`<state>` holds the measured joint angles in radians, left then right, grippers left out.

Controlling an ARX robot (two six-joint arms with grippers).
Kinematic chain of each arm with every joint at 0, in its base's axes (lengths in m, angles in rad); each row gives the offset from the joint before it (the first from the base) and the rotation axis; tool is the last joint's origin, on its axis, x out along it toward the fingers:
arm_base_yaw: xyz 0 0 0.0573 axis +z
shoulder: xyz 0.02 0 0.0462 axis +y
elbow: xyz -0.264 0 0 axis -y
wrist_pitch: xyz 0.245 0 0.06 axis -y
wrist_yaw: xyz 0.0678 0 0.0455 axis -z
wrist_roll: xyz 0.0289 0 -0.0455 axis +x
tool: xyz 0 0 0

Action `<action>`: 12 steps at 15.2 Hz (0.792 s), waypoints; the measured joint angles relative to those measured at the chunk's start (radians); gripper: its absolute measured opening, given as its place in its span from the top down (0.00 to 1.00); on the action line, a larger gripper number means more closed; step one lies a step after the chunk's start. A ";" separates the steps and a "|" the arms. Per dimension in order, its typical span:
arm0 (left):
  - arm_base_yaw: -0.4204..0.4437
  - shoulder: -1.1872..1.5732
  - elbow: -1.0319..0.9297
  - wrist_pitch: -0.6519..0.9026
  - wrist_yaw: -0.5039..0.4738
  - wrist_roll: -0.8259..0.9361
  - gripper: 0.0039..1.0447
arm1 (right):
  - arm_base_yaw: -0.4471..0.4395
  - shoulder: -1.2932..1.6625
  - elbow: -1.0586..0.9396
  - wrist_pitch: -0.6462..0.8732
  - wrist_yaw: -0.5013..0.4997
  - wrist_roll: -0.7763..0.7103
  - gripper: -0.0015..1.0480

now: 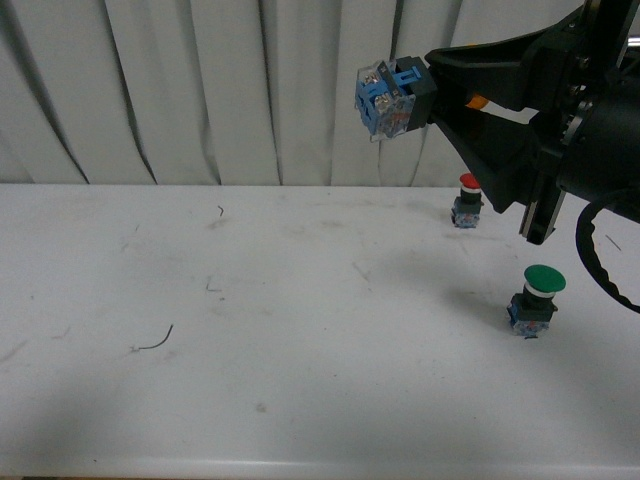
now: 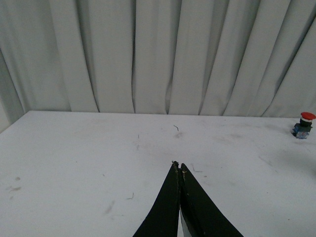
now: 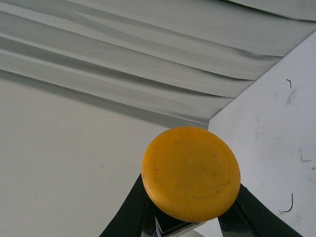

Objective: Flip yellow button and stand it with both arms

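My right gripper point(image 1: 432, 88) hangs high above the table at the upper right, shut on the yellow button point(image 1: 390, 95). From the front the button's blue-clear base shows, pointing left, well off the table, with bits of the yellow cap between the fingers. In the right wrist view its round yellow cap point(image 3: 191, 173) faces the camera and fills the space between the dark fingers point(image 3: 131, 212), hiding the tips. My left gripper point(image 2: 178, 165) is shut with nothing in it, high over the white table point(image 2: 74, 163); it is out of the front view.
A red-capped button point(image 1: 467, 201) stands at the back right of the table, also the red-capped button point(image 2: 302, 125) in the left wrist view. A larger green-capped button point(image 1: 535, 298) stands nearer on the right. White curtain point(image 1: 200, 90) behind. Small wire scraps point(image 1: 155, 343) lie on the left.
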<state>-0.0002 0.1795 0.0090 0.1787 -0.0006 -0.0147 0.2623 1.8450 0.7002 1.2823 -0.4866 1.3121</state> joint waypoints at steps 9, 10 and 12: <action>0.000 -0.171 0.001 -0.183 0.000 0.000 0.77 | 0.006 0.000 0.000 0.000 -0.001 -0.052 0.72; 0.000 -0.171 0.001 -0.183 0.000 0.000 0.64 | 0.006 -0.003 0.000 -0.001 0.004 -0.109 0.72; 0.000 -0.171 0.001 -0.183 0.000 0.000 0.40 | 0.003 -0.030 0.027 -0.005 0.077 -0.293 0.72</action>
<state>-0.0002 0.0090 0.0097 -0.0044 -0.0006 -0.0143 0.2657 1.8149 0.7277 1.2778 -0.4095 1.0187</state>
